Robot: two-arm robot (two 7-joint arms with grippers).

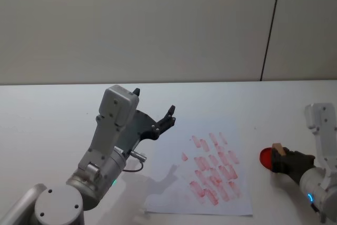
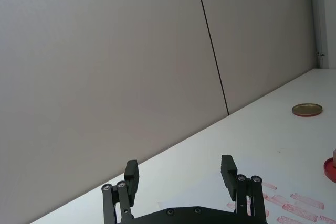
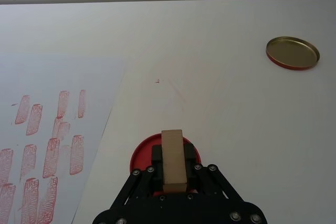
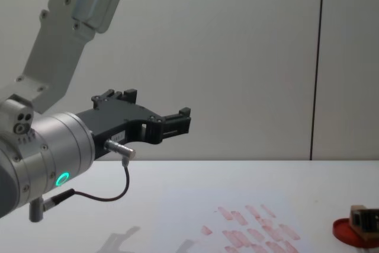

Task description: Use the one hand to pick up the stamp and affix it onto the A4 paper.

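Observation:
The stamp (image 3: 172, 167), a small tan wooden block, sits between the fingers of my right gripper (image 3: 172, 154), which is shut on it. It is held over the round red ink pad (image 3: 140, 157), at the table's right side (image 1: 266, 157). From the front the stamp (image 4: 359, 212) shows low over the pad (image 4: 345, 230). The A4 paper (image 1: 174, 180), printed with rows of pinkish-red marks, lies flat to the left of the pad. My left gripper (image 1: 154, 103) hangs open and empty in the air above the paper's far left corner.
A gold-coloured round lid (image 3: 292, 52) lies on the white table beyond the ink pad, also seen from the left wrist as the lid (image 2: 307, 109). A grey wall stands behind the table. The left arm's body (image 4: 53, 146) rises over the table's left side.

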